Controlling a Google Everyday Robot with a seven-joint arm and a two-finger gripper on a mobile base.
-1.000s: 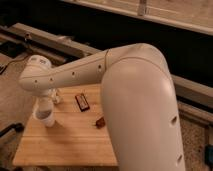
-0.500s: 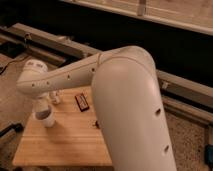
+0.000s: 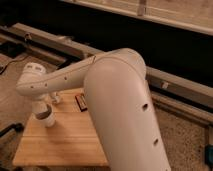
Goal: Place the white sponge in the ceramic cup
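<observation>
Since the last frame, the arm (image 3: 120,100) has shifted left, the end effector still in view; grip state unclear.

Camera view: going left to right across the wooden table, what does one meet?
The gripper, low over the table at left → small white object → dark block with reddish edge → robot's thick arm.

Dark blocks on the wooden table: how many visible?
1: a dark block near the table's far edge, beside the arm. The arm may hide others. The pincer hangs over the table's left side.
</observation>
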